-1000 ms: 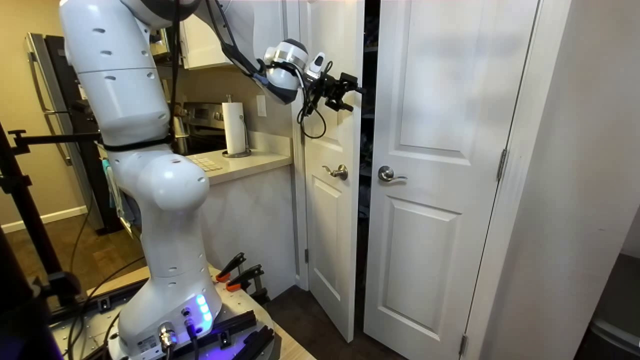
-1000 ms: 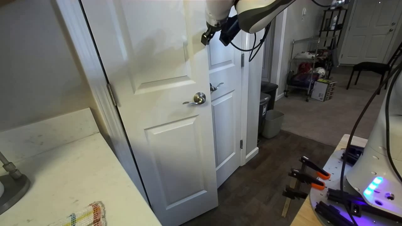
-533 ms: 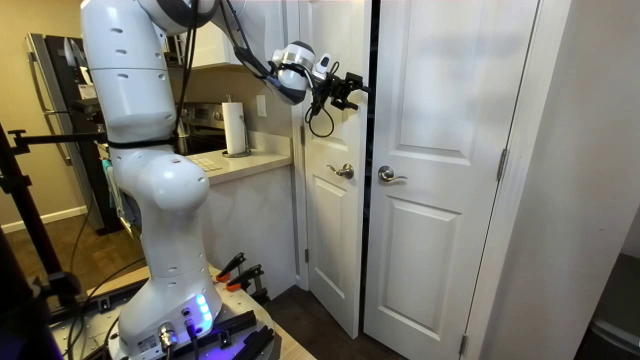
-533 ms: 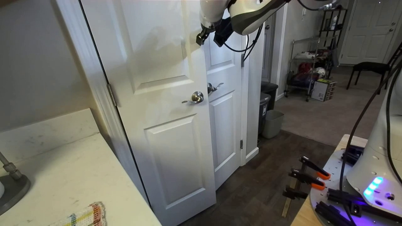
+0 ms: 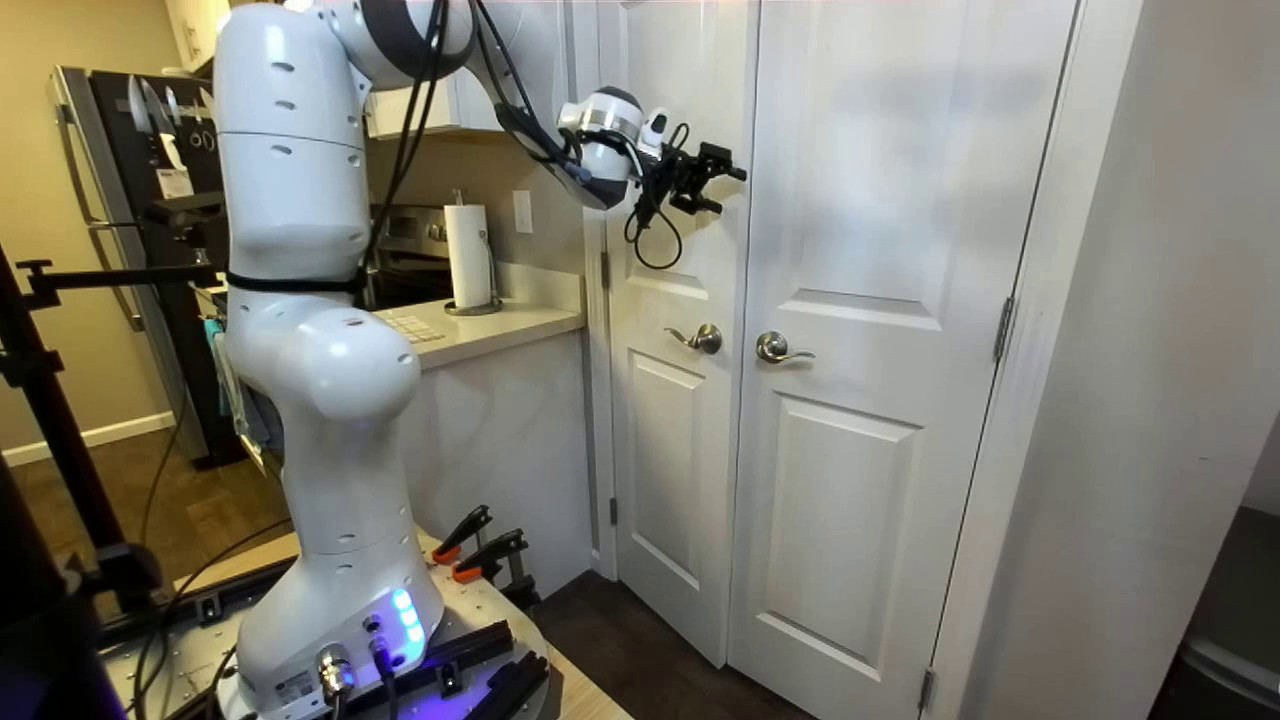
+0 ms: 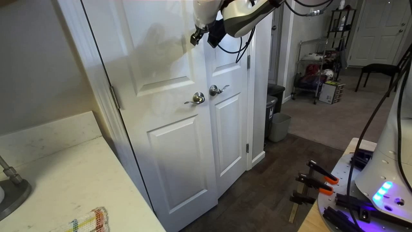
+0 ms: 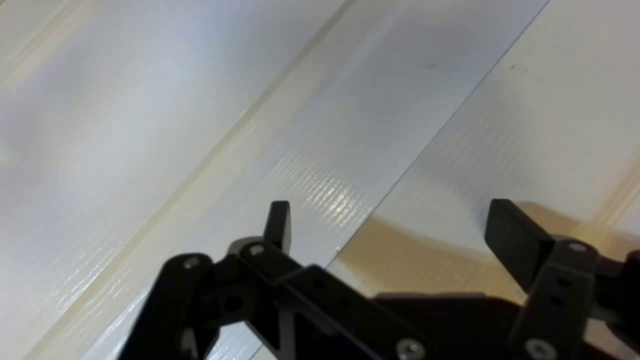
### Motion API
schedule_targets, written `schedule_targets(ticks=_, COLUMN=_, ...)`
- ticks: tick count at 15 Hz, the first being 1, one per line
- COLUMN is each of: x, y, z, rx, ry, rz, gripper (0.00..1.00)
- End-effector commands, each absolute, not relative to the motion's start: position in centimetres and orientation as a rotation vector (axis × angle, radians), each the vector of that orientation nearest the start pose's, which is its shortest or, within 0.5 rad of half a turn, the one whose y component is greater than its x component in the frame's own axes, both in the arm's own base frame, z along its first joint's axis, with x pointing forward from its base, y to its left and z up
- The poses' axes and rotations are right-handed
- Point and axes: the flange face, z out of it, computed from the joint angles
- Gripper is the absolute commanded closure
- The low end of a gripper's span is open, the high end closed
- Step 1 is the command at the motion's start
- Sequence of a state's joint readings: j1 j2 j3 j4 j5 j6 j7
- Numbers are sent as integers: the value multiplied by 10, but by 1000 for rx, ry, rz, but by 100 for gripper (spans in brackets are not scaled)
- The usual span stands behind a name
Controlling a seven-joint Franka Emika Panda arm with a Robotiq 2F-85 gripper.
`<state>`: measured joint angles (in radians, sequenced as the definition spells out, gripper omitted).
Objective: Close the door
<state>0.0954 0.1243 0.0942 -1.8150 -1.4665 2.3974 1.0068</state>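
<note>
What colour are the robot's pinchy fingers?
Black. The fingers show best in the wrist view.

Your arm (image 5: 300, 210) stands almost upright on its base (image 5: 320, 600) (blue lights (image 5: 407, 620) glow low on its side), then bends over near the top, the forearm (image 6: 243, 17) sloping down to the wrist (image 5: 605, 157). Your gripper (image 7: 392, 227) juts outward from there, held high above the base; in the wrist view you can see its fingers (image 7: 520, 240) spread well apart, a wide gap between.

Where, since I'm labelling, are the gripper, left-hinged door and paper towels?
Gripper (image 7: 388, 223), wrist view: midway between its fingertips.
Left-hinged door (image 6: 161, 110), an exterior view: middle rail.
Paper towels (image 5: 467, 257), an exterior view: roll's side.
</note>
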Motion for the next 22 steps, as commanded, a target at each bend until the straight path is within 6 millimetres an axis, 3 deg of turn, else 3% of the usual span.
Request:
schedule_targets(ticks=1, x=647, y=116, z=525, rx=2089, ry=159, rz=1203, gripper=0)
schedule_targets(ticks=13, x=660, y=121, z=518, rx=2098, ry=139, rz=1205, gripper=0)
schedule_targets(ticks=22, x=639, y=127, z=516, rx=2164, ry=88, rz=1180, gripper=0)
